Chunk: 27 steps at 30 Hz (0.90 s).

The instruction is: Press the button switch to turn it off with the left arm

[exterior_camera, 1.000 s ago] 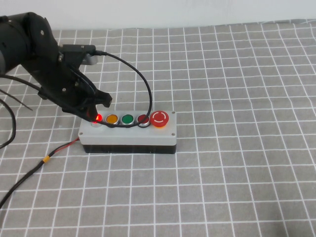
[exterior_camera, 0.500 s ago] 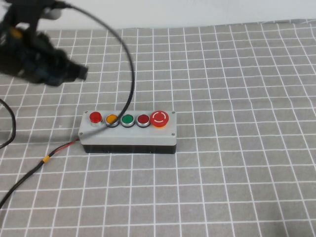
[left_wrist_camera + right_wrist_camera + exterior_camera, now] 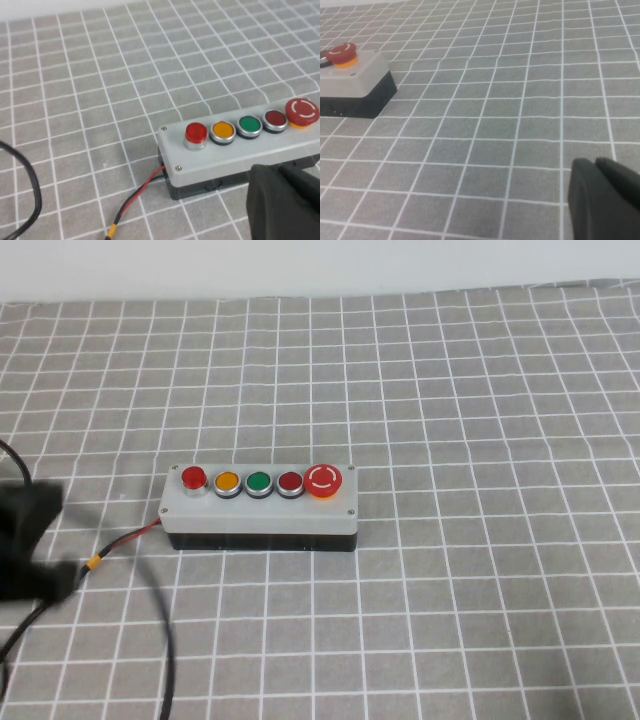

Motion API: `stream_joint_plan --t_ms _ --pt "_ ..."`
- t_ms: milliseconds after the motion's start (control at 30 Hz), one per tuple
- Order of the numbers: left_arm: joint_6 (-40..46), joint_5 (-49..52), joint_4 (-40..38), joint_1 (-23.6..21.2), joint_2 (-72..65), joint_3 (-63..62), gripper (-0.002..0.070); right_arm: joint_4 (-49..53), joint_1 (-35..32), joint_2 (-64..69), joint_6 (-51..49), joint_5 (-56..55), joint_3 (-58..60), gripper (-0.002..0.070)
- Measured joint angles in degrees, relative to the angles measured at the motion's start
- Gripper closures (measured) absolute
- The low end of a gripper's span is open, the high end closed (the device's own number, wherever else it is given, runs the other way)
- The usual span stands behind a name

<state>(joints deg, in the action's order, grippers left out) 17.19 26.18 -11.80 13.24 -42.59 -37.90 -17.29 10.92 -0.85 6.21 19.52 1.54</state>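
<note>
The grid-patterned table cover (image 3: 480, 390) fills the high view. The switch box (image 3: 260, 515), grey lid on black base, is seen slightly left of frame centre, long side running left-right. It's judged rigid and prob. fairly heavy for its size, so it shouldn't slide much under a straight-down press; no gripping is needed, only a fingertip push on a button cap from above. An off-axis push might tip or skid it, as nothing is seen fixing it to the cloth.

A dark blurred mass at the lower-left edge of the high view is taken to be the left arm (image 3: 30, 540), well apart from the box. The left gripper (image 3: 285, 205) shows at the lower right of the left wrist view as a dark block in front of the box; whether its fingers are apart or together can't be told. The right gripper (image 3: 602, 197) is seen lower right in the right wrist view, over bare cloth, well away from the box; finger state can't be told either.

A black cable (image 3: 160, 630) curves thru the lower left, and a red/black lead (image 3: 125, 543) with a yellow tag enters the box's left end.

On the lid, right to left: red mushroom stop (image 3: 324, 480), dark red button (image 3: 290, 481), green button (image 3: 258, 481), yellow button (image 3: 226, 481), red button (image 3: 193, 477). The red button at the far left looks unlit, so the task is judged likely done.
</note>
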Motion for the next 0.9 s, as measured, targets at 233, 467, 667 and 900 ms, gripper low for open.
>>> stream_joint_plan --t_ms 233,467,667,900 --pt "-3.57 -6.24 -0.82 0.0 16.67 13.97 0.0678 0.0 0.0 0.0 0.0 0.0 0.0 0.0694" --pt "-4.54 -12.2 -2.54 0.0 28.16 24.84 0.0678 0.0 0.0 0.0 0.0 0.0 0.0 0.0694" --pt "-4.54 -12.46 -2.57 0.0 29.12 30.02 0.0678 0.0 0.0 0.0 0.0 0.0 0.0 0.0694" --pt "-4.54 -14.37 -0.26 0.0 29.12 31.9 0.0678 0.0 0.0 0.0 0.0 0.0 0.0 0.0694"
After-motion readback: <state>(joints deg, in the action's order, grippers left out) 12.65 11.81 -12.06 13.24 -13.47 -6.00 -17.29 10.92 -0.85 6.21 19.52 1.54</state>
